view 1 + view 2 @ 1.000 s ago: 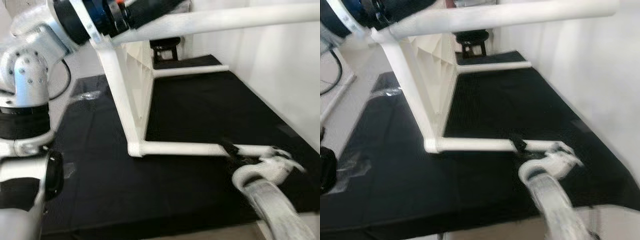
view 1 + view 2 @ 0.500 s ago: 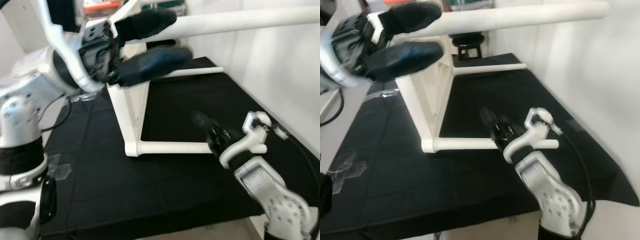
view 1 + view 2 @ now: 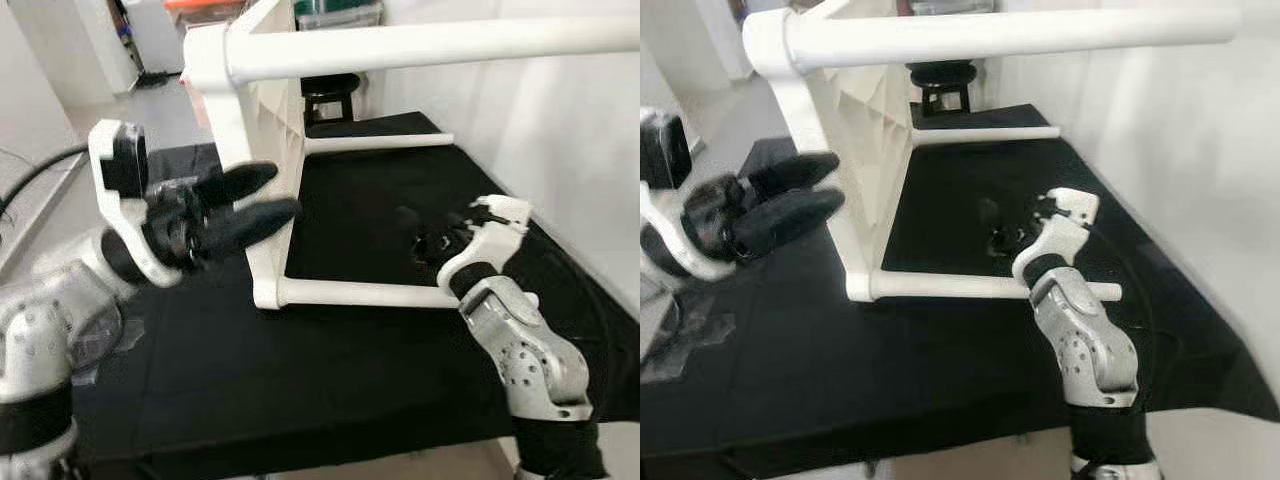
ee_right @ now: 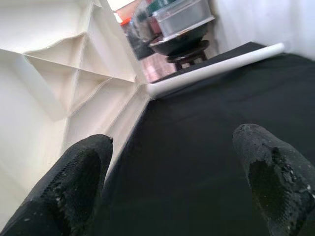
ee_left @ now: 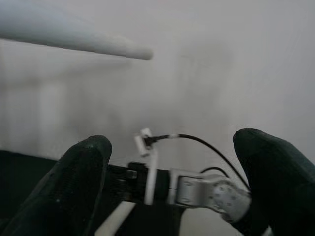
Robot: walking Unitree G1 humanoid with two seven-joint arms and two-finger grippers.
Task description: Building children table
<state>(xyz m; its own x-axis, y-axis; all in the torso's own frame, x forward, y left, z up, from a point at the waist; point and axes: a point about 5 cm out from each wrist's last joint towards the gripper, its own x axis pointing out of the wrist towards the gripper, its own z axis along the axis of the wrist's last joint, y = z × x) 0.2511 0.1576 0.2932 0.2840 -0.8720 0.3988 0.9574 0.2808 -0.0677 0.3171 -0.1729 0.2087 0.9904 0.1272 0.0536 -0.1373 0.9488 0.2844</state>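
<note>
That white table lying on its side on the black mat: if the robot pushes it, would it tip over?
Probably yes. The white table rests on an edge and two thin legs, so a shove might topple it. Its ribbed underside looks like moulded plastic, likely stiff yet light. Both grippers, left and right, are open, off it.

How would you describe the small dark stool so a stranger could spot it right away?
Start at the black mat, where the white children's table lies on its side. Follow its far floor-level leg to the mat's back edge. The stool stands just beyond: the one dark, round-topped piece among white parts.

The upper table leg (image 3: 430, 42) is cut off at the picture's right edge.
</note>
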